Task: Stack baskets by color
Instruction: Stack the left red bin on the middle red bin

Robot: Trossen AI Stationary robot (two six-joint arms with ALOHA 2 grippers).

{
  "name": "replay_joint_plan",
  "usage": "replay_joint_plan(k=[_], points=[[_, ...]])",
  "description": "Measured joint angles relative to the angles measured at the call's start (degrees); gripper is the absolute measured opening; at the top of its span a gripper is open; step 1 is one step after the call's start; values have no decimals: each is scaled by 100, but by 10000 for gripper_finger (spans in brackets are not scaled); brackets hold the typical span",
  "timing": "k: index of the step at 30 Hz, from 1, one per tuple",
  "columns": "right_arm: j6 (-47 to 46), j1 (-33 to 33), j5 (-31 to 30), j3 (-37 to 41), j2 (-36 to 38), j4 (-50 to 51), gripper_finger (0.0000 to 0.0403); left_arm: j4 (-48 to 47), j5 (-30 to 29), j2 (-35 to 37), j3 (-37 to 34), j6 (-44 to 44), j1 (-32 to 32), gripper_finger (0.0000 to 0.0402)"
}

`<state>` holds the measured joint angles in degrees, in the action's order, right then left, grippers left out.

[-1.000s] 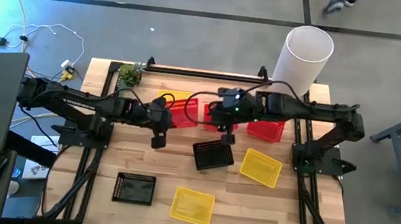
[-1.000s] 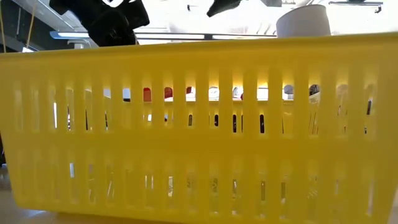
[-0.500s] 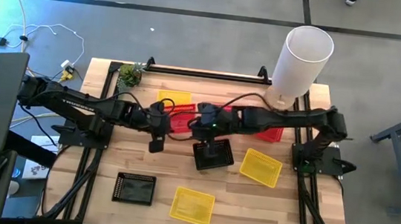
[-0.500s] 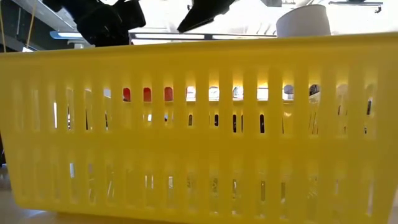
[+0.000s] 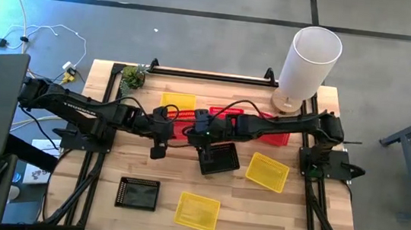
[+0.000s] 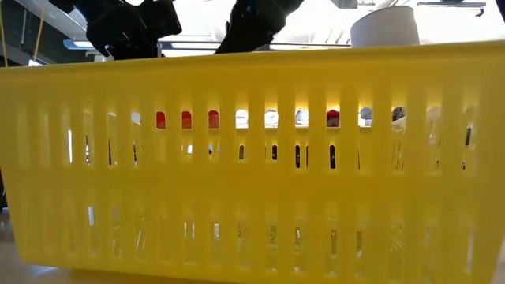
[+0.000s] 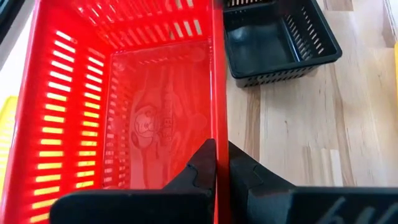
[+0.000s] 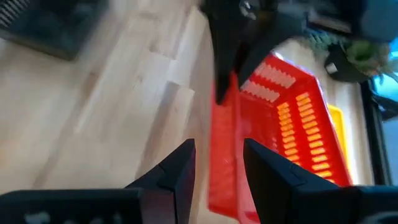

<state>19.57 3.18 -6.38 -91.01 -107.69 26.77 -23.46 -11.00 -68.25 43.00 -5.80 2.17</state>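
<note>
Now the left gripper (image 7: 216, 163) pinches the red basket's (image 7: 124, 106) wall — right gripper (image 8: 217, 163) alongside, fingers parted.

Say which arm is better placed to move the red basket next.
Left, I'd judge: the left gripper is already shut on the red basket wall, while the right gripper hangs open beside it.

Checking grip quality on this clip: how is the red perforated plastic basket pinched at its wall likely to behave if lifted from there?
The red perforated plastic basket is probably light, with thin slotted walls. Held by the left end effector on one rim only, it would likely tilt. The wall may flex slightly, and smooth plastic could slip.
</note>
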Motion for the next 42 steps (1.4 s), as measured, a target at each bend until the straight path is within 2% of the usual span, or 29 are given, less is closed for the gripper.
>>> replay_joint_plan(k=[3, 17, 20, 26, 30, 36, 42], points=[[-12, -50, -115, 1, 1, 3, 122, 11, -9, 0, 0, 88, -15, 0], [-409, -248, 99, -1, -77, 434, 119, 437, -210, -2, 0, 551, -181, 0], [-409, -249, 180, -1, -75, 445, 98, 439, -254, -2, 0, 561, -181, 0], [-401, -244, 219, -1, -75, 461, 12, 442, -290, -2, 0, 561, -181, 0], [-472, -244, 110, -1, -75, 474, 9, 461, -321, -2, 0, 524, -181, 2], [-562, -247, 32, -1, -75, 548, 2, 469, -332, -2, 0, 576, -181, 31], [-560, -196, -341, -1, -76, 738, 1, 488, -227, -2, 0, 795, -181, 89]])
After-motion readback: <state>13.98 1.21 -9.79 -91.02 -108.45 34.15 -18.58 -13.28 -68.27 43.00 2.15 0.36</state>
